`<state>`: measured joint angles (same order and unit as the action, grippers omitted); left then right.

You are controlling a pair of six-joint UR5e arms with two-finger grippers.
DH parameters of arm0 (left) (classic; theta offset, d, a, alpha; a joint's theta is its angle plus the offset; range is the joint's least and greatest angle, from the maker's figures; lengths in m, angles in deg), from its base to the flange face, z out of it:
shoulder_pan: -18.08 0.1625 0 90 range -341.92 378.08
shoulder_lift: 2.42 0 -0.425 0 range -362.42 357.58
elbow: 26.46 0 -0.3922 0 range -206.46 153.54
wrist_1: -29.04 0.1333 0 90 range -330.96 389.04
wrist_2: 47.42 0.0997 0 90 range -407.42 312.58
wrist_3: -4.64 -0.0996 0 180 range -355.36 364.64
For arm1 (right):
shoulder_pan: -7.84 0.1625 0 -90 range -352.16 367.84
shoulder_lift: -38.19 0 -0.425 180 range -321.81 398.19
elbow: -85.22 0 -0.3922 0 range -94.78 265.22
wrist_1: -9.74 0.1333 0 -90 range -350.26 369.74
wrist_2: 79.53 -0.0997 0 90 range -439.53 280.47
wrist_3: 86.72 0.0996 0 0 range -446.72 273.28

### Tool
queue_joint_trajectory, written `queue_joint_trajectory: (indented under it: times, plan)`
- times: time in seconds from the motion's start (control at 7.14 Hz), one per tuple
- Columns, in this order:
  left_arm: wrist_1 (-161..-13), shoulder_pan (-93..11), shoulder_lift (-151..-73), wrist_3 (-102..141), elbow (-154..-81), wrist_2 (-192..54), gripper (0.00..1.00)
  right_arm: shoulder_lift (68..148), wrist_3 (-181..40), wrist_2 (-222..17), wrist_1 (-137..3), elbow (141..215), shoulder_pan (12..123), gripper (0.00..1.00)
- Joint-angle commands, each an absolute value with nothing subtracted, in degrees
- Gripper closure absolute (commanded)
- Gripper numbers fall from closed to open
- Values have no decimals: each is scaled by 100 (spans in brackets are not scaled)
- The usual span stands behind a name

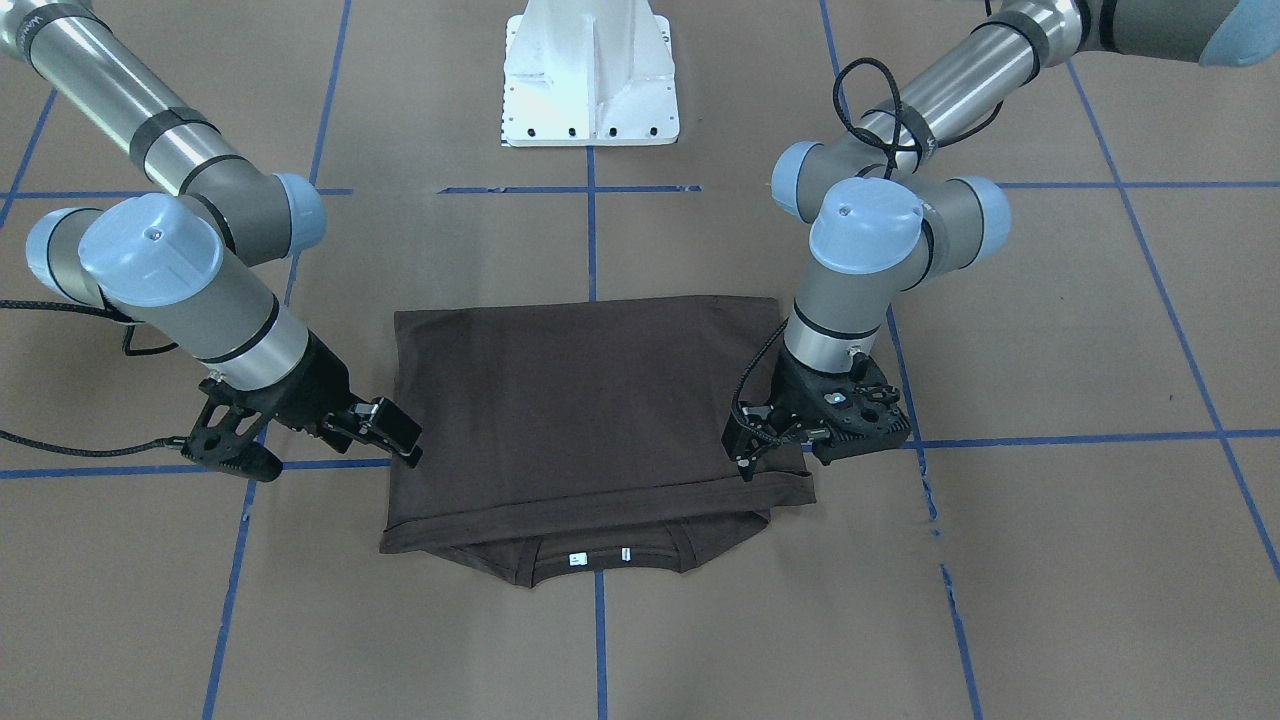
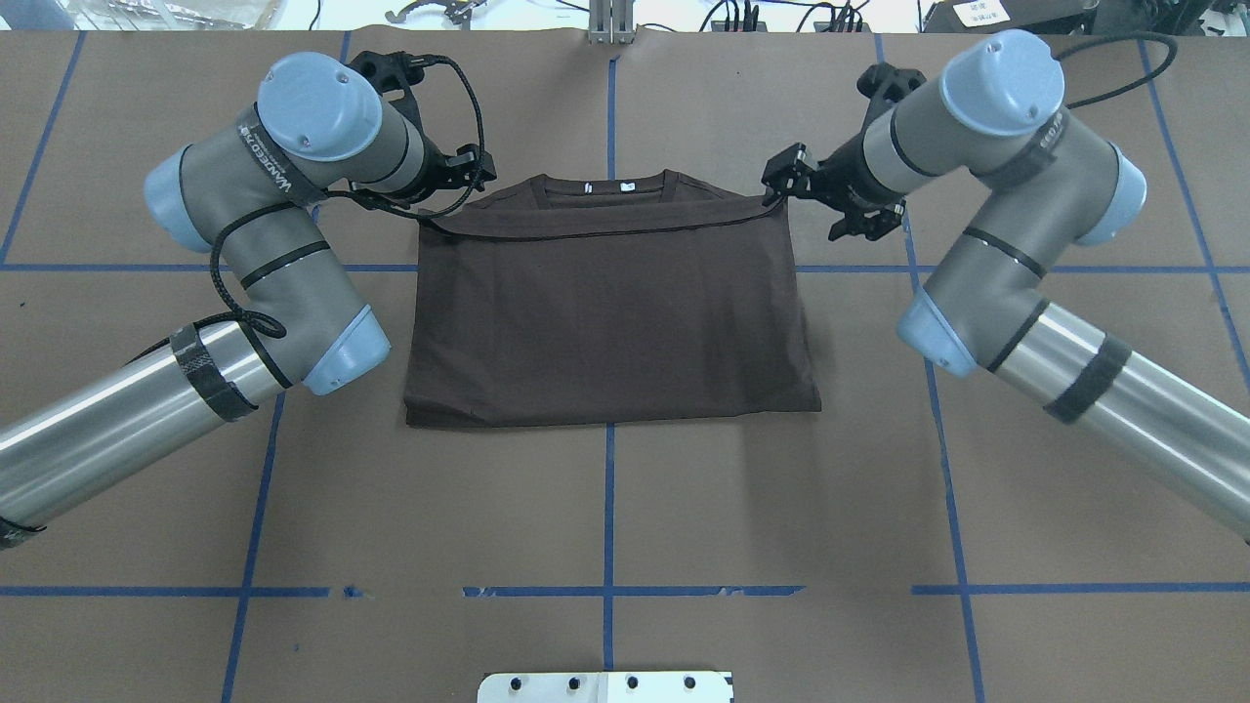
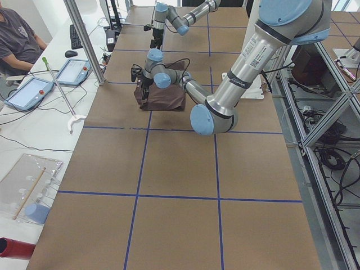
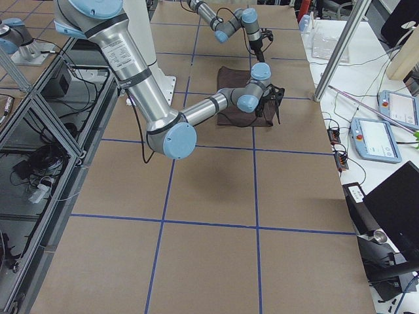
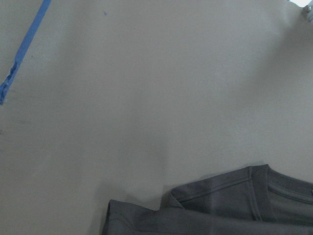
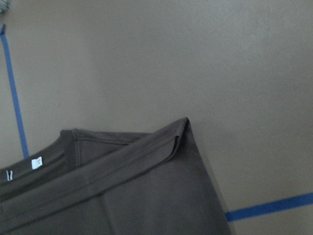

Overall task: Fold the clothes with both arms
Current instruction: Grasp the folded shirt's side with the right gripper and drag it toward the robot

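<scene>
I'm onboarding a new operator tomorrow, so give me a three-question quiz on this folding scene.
1. True or false: the T-shirt lies fully spread out, unfolded.
2. The collar peeks out on which side? A) nearest the pedestal base B) farthest from it C) toward the right arm.
3. Fill in: the left hand and right hand each sit at a ___ of the folded-over edge.
Key: 1 false, it is folded over; 2 B; 3 corner.
</scene>
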<state>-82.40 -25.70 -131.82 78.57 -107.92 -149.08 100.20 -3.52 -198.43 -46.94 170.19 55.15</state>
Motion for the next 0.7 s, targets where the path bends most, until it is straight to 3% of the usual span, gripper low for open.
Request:
queue_joint_trajectory:
  times: [0.0, 0.56]
  plan:
    - [-7768, -2569, -13162, 7856, -11293, -14911, 0, 11179, -305, -19102, -4677, 18072, 4586, 0]
    - [-7749, -2569, -13145, 7856, -11356, -14911, 0, 11387, -314, -18825, -4748, 18357, 4018, 3]
